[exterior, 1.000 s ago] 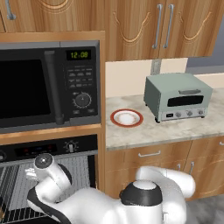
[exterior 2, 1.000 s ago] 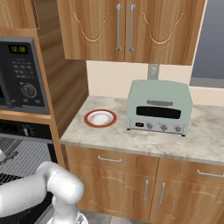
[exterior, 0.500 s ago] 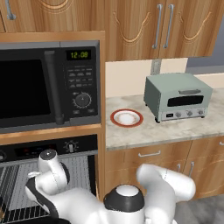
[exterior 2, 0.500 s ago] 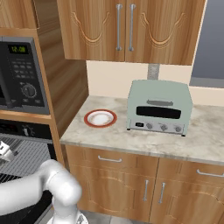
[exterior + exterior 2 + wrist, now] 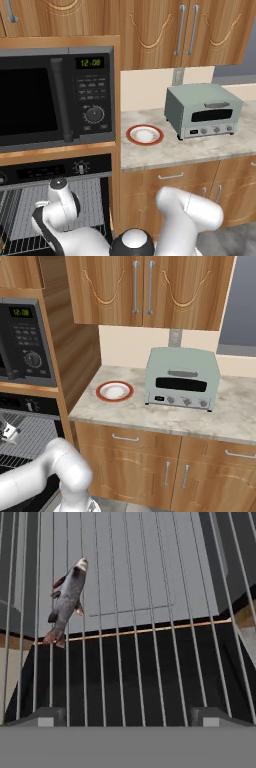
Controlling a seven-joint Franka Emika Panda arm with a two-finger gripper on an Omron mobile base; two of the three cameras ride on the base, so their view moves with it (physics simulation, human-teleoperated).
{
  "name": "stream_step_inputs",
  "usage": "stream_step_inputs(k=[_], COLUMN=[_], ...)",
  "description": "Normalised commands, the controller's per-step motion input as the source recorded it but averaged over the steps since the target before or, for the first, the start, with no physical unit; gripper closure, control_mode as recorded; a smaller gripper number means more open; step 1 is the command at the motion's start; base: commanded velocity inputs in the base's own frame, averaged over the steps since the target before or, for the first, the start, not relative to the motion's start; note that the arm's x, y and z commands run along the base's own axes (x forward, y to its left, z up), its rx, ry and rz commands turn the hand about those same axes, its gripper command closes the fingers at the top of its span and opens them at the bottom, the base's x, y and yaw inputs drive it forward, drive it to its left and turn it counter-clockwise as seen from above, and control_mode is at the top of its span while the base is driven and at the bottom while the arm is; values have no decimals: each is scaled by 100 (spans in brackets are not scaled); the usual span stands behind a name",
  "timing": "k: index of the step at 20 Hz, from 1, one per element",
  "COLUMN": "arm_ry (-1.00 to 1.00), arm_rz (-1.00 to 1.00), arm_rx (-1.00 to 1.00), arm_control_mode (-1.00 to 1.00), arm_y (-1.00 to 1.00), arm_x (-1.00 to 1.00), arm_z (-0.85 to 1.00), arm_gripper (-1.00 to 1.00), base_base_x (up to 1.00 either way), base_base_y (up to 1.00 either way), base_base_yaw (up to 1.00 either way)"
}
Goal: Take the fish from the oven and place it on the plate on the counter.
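Observation:
In the hand view the fish lies on the oven's wire rack, up and to the left of my gripper. It is small and grey-silver, with reddish fins and tail. My gripper is open, both tips low in the view, nothing between them and well short of the fish. My wrist hangs in front of the open oven, below its knob panel. The red-rimmed plate sits with nothing on it on the speckled counter.
A black microwave with green clock digits sits above the oven. A pale green toaster oven stands on the counter to the right of the plate. Wooden cabinets hang above, and drawers run beneath the counter.
My elbow has swung left and sunk lower in the left base view, while the wrist stays in front of the oven opening. The plate and toaster oven have not moved.

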Motion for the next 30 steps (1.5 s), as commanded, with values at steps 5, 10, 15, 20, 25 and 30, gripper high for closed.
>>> stream_step_inputs(k=[5,10,15,20,25,30], arm_ry=[0,-10,-18,-17,-1,7], arm_rz=[0,0,2,9,7,0], arm_rx=[0,0,0,0,1,0], arm_control_mode=[-100,-100,-100,-100,-100,-100], arm_y=[18,41,53,43,12,0], arm_x=[42,37,28,29,44,43], arm_z=[-15,-39,-36,-17,0,-19], arm_gripper=[-100,-100,-100,-100,-100,-100], base_base_x=[0,0,0,0,0,0], base_base_y=[0,0,0,0,0,0], base_base_yaw=[0,0,0,0,0,0])
